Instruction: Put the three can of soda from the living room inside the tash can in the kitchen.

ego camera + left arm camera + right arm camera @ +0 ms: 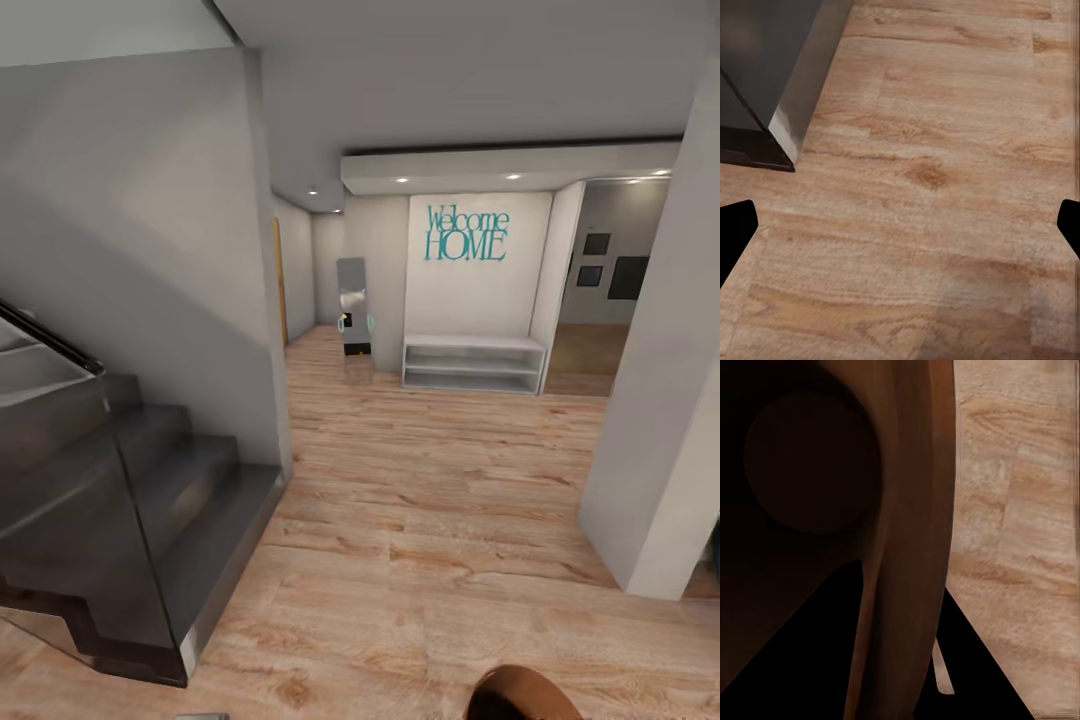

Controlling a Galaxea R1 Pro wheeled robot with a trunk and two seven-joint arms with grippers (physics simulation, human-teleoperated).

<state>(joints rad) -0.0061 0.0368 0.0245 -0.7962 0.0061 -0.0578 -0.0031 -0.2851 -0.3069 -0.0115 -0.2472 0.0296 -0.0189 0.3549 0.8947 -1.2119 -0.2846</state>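
Observation:
The tash can (810,457) has a glossy copper-brown inside that runs dark toward its round bottom. Its rim (520,695) pokes in at the lower edge of the head view. My right gripper (902,585) is shut on the can's wall, one black finger inside and one outside. My left gripper (900,225) is open, its black fingertips (735,232) far apart above bare wood floor. The cans of soda are out of view.
I am in a hallway with a light wood plank floor (430,520). Dark stairs (130,500) and a grey wall stand at the left, and the stair's corner (772,75) is near my left gripper. A grey pillar (660,400) rises at the right. A white bench shelf (473,362) and a mirror (353,315) stand ahead.

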